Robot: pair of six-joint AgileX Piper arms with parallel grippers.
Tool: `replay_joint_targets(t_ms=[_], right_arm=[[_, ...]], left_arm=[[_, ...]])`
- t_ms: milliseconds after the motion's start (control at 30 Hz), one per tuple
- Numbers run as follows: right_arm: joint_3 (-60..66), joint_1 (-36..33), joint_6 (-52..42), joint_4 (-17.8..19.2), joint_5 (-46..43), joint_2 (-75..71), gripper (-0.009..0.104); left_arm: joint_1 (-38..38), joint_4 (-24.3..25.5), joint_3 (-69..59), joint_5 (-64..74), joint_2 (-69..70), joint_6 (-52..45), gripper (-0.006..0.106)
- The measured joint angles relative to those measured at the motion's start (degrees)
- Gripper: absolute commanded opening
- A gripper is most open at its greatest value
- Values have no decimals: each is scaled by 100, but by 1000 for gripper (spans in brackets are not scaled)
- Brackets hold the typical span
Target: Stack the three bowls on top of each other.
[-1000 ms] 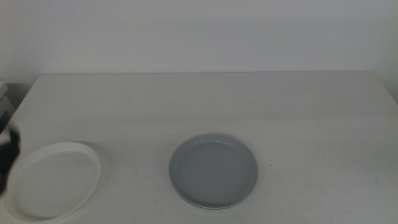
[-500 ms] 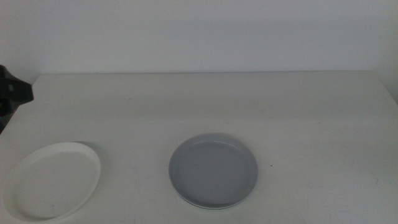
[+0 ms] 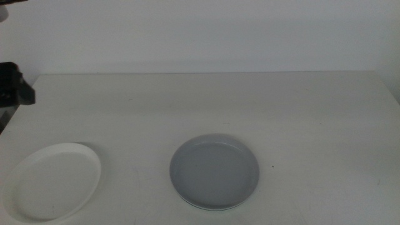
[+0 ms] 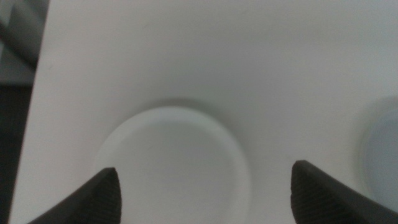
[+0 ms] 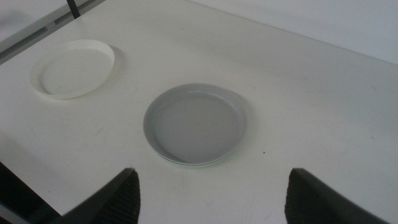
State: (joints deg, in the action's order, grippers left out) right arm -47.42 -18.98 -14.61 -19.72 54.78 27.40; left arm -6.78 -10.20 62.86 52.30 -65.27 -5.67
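The white bowl point(image 3: 53, 181) lies on the table at the front left, with nothing on or in it. The grey bowl point(image 3: 214, 170) lies at the front centre, stacked on another bowl of which only a thin pale rim point(image 3: 209, 207) shows; its colour is hard to tell. My left gripper point(image 4: 208, 186) is open, high above the white bowl point(image 4: 174, 165). A dark part of the left arm point(image 3: 14, 87) shows at the middle view's left edge. My right gripper point(image 5: 214, 193) is open and empty, out of the middle view, well back from the grey bowl point(image 5: 196, 123).
The white table point(image 3: 250, 106) has its left edge point(image 4: 37, 112) close to the white bowl. A dark gap and grey equipment point(image 4: 15, 37) lie beyond that edge. The right wrist view also shows the white bowl point(image 5: 74, 68).
The left arm has moved farther back at the left edge. The bowls have not moved.
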Motion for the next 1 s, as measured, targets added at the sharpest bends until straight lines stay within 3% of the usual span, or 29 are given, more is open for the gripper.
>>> replay_joint_targets(t_ms=[233, 433, 1000], right_arm=[[0, 0, 0, 0, 0, 0, 59], [0, 0, 0, 0, 0, 0, 59], [0, 0, 0, 2, 0, 0, 59]], left_arm=[[-1262, -713, 195, 387, -886, -1469, 95], [-1899, -910, 206, 359, -1653, -2698, 95], [-2055, -1163, 226, -141, -4046, -3074, 95]])
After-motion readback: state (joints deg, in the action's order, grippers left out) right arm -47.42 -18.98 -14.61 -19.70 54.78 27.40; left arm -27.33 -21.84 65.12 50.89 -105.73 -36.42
